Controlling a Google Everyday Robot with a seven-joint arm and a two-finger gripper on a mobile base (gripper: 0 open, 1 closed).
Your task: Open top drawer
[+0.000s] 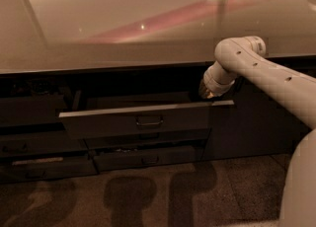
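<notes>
The top drawer is a wide dark grey front pulled out from the cabinet, its pale top edge showing and a small loop handle at its centre. My gripper hangs at the end of the white arm, just above the drawer's right end, near the top edge. Its tip is in shadow under the countertop.
A glossy pale countertop overhangs the cabinet. Below the top drawer sit slimmer drawer fronts, more dark fronts to the left, and a dark cabinet door to the right. Speckled floor lies in front.
</notes>
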